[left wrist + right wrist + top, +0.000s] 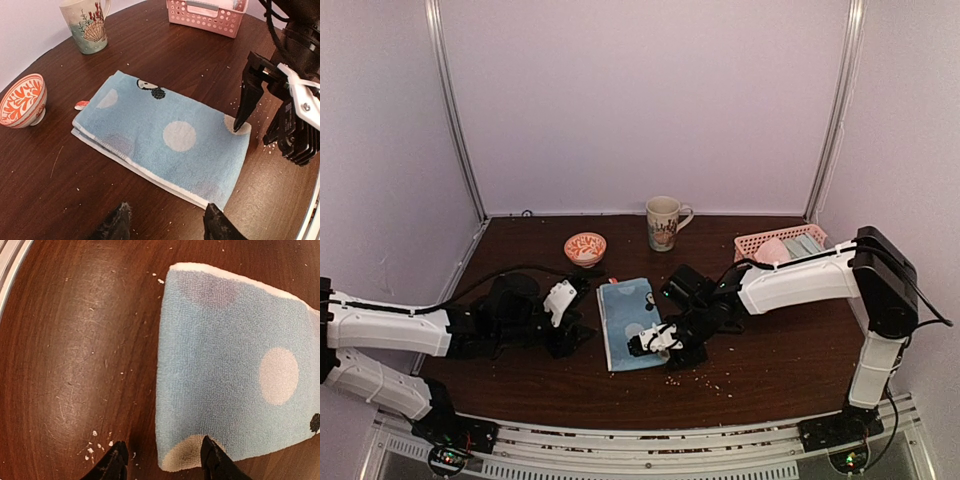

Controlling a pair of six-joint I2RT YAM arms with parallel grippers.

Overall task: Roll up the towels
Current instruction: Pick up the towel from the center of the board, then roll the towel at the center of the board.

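Crumbs: we see crumbs [705, 382] strewn on the tabletop [770, 350] nr the front edge; they could get rolled in.
Right pincer: the right pincer [162, 465] has its jaws apart and grips nothing. Its tips sit low at the towel's near short end, one on the pale corner patch.
Towel: the blue towel [630, 322] lies flat mid-tabletop, folded to a long strip w/ white dots, short end toward us.
Handling: we judge it light, soft and floppy, terry w/ some grip; the stacked layers may slide apart on smooth wood.
Hold: we'd pinch the near short edge thru all layers, at both corners.
Left pincer: the left pincer [166, 223] is also spread and empty, just beside the strip's left long edge.
Far: bowl [585, 247], mug [664, 222], then the basket [750, 243] w/ a pink towel [772, 250] and a green towel [802, 243] inside.
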